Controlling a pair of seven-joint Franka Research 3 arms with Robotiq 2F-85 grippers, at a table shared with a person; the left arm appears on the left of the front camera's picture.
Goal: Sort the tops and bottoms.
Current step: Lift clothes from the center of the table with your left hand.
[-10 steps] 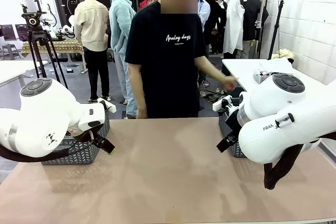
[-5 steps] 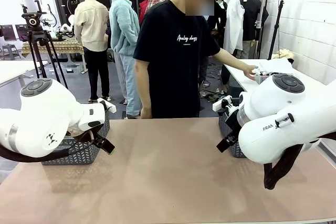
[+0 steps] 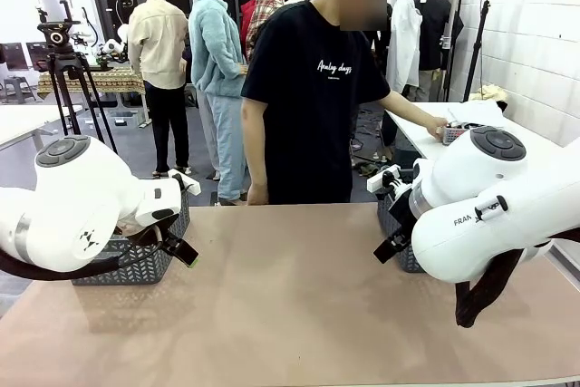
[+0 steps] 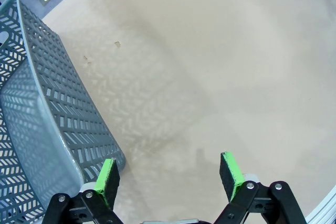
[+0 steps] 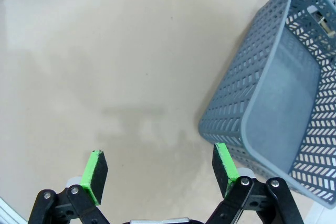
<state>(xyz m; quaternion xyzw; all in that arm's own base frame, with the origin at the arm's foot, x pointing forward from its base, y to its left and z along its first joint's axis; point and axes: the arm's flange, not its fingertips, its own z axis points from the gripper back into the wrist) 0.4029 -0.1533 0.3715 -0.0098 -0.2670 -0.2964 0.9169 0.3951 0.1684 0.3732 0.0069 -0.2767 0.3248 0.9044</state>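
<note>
Left claw (image 4: 168,174) released, pads (image 4: 231,174) wide apart, nothing between, above tan bench (image 4: 220,51); dark grey lattice basket (image 4: 47,119) just beside one pad. Right claw (image 5: 160,169) likewise released, holding nothing, second lattice basket (image 5: 273,103) just beside one pad, standing on the bench

By left gripper (image 4: 169,174): left basket (image 4: 58,114) on table (image 4: 210,66), just outside the picture-left finger. By right gripper (image 5: 160,169): right basket (image 5: 273,93) just outside the picture-right finger. Table runs ahead between both finger pairs. A person (image 3: 308,106) stands behind the far edge.
</note>
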